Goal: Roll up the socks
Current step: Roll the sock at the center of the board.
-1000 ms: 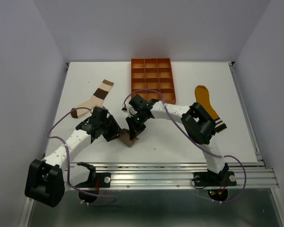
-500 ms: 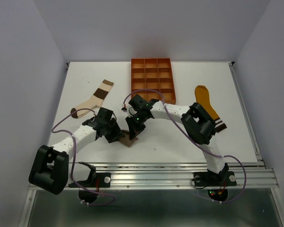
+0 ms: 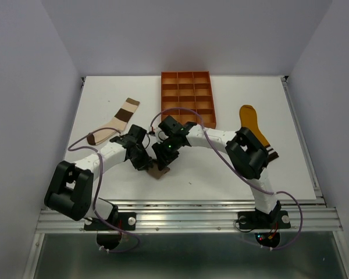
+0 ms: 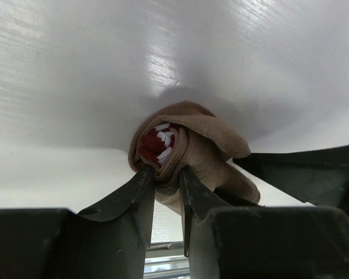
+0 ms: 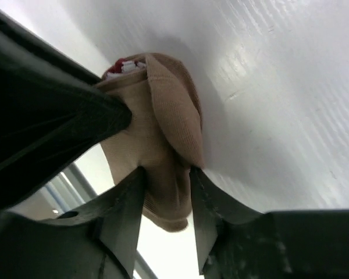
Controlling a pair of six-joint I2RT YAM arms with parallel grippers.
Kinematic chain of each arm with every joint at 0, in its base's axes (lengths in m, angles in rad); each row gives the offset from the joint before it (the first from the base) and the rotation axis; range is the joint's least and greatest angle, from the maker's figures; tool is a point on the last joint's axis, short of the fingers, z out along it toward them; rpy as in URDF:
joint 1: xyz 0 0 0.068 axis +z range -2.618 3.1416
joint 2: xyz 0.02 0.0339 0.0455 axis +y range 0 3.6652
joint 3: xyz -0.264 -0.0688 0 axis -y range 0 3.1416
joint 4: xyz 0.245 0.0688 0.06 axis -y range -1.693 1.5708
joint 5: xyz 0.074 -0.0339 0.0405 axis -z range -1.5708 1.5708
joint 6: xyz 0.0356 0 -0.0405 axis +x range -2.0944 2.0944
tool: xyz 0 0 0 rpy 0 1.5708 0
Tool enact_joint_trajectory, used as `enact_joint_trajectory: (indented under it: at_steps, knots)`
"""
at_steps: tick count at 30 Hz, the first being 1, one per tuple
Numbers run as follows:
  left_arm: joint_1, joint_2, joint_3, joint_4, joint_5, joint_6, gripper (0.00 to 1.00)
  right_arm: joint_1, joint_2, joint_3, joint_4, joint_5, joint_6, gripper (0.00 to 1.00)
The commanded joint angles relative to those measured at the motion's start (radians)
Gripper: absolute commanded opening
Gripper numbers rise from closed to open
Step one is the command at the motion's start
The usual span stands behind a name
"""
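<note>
The taupe sock [image 3: 159, 171] lies rolled into a bundle near the table's front, its maroon-and-white cuff tucked inside [image 4: 158, 141]. My left gripper [image 4: 167, 174] is shut on the roll's outer fold of fabric, coming in from the left [image 3: 146, 164]. From the right, my right gripper [image 3: 163, 160] straddles the roll's other end [image 5: 163, 116]. Its jaws [image 5: 166, 174] stand apart with the fabric loose between them. The brown-cream-white sock [image 3: 116, 122] lies flat at the back left. The mustard sock [image 3: 253, 125] lies flat at the right.
An orange tray [image 3: 186, 73] with square compartments stands at the back centre, just behind the right arm's wrist. Both arms cross the table's front middle. The metal rail [image 3: 192, 216] runs along the near edge.
The left gripper has come down onto the roll and closed on its fold. The right gripper's jaws, shut before, have spread apart on the sock.
</note>
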Motion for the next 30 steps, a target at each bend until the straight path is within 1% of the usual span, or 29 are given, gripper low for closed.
enact_joint_trajectory:
  at_steps: [1, 3, 7, 9, 10, 11, 14, 15, 17, 18, 24, 27, 30]
  knots:
    - [-0.009, 0.096, 0.0, -0.091, -0.128, 0.019, 0.26, 0.023, -0.104, -0.042, 0.099, 0.123, -0.091, 0.44]
    - [-0.01, 0.114, 0.009, -0.109, -0.13, 0.024, 0.26, 0.023, -0.141, -0.068, 0.127, 0.133, -0.099, 0.46]
    - [-0.012, 0.146, 0.018, -0.114, -0.102, 0.032, 0.26, 0.044, -0.28, -0.203, 0.262, 0.175, -0.134, 0.47]
    - [-0.012, 0.155, 0.021, -0.11, -0.097, 0.036, 0.26, 0.087, -0.334, -0.266, 0.355, 0.198, -0.171, 0.48]
    - [-0.012, 0.159, 0.024, -0.108, -0.066, 0.038, 0.25, 0.102, -0.357, -0.295, 0.383, 0.207, -0.173, 0.49]
    - [-0.012, 0.162, 0.027, -0.106, -0.05, 0.041, 0.25, 0.116, -0.398, -0.346, 0.41, 0.218, -0.207, 0.5]
    - [-0.013, 0.169, 0.037, -0.114, -0.038, 0.049, 0.25, 0.168, -0.448, -0.42, 0.49, 0.274, -0.257, 0.5]
    - [-0.013, 0.174, 0.04, -0.116, -0.038, 0.053, 0.25, 0.191, -0.454, -0.435, 0.528, 0.291, -0.272, 0.51]
    - [-0.013, 0.179, 0.044, -0.12, -0.026, 0.061, 0.25, 0.211, -0.465, -0.455, 0.549, 0.316, -0.289, 0.52]
    - [-0.012, 0.188, 0.052, -0.123, -0.016, 0.067, 0.25, 0.221, -0.463, -0.461, 0.553, 0.352, -0.301, 0.52]
    - [-0.013, 0.218, 0.067, -0.136, 0.021, 0.085, 0.25, 0.291, -0.414, -0.424, 0.552, 0.448, -0.355, 0.53]
    - [-0.012, 0.22, 0.075, -0.143, 0.022, 0.085, 0.25, 0.307, -0.385, -0.421, 0.549, 0.558, -0.39, 0.53]
    - [-0.012, 0.22, 0.077, -0.151, 0.03, 0.09, 0.25, 0.326, -0.361, -0.411, 0.533, 0.575, -0.403, 0.53]
